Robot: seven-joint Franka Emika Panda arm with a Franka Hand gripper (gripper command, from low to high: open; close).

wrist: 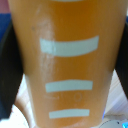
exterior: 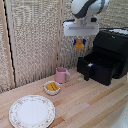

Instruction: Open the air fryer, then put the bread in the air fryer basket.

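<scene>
Wooden table (exterior: pixel 95 105), wicker backdrop | gripper (exterior: pixel 80 44) pinching bread (exterior: pixel 79 44) aloft | air fryer basket (exterior: pixel 102 68) pulled open, below and beside it | step: carrying; next: lower over basket, release.

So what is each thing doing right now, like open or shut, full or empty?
gripper: up in the air, shut on the bread.
bread: held, hanging above the table.
air fryer basket: pulled out, open.
air fryer handle: free, nothing gripping it.
pink mug: upright.
small white bowl: holds yellow chunks.
plate: empty.
</scene>
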